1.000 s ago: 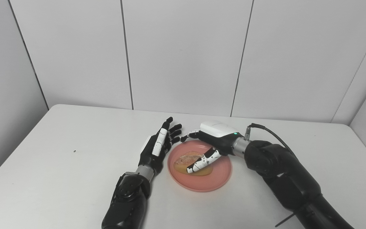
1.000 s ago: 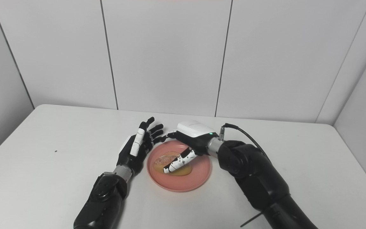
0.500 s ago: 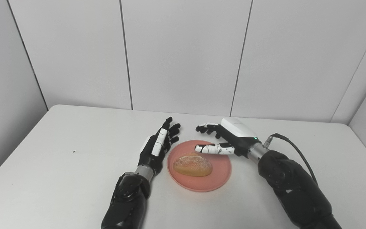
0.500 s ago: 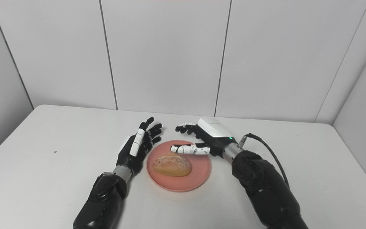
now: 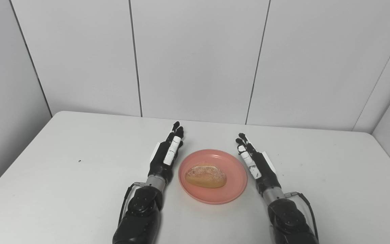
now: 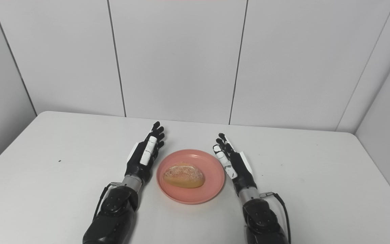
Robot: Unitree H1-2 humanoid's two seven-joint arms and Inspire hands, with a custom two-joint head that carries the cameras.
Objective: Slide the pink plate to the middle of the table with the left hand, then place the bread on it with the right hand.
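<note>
The pink plate (image 5: 234,188) sits on the white table near its middle, and a golden bread roll (image 5: 205,176) lies on it. My left hand (image 5: 167,156) is open, on edge just left of the plate, fingers straight and pointing away from me. My right hand (image 5: 256,162) is open and empty, on edge just right of the plate, fingers straight. Neither hand touches the plate or the bread. The same scene shows in the right eye view, with the plate (image 6: 212,189), the bread (image 6: 183,176), the left hand (image 6: 145,156) and the right hand (image 6: 233,164).
The white table (image 5: 63,169) runs to grey wall panels at the back and sides. A small dark speck (image 5: 79,161) marks the table at the left. A cable (image 5: 308,206) loops by my right wrist.
My right hand has let go of the bread, lifted off the plate and drawn back to the plate's right side, fingers straightened. My left hand's fingers have straightened and closed together. The bread stays on the plate.
</note>
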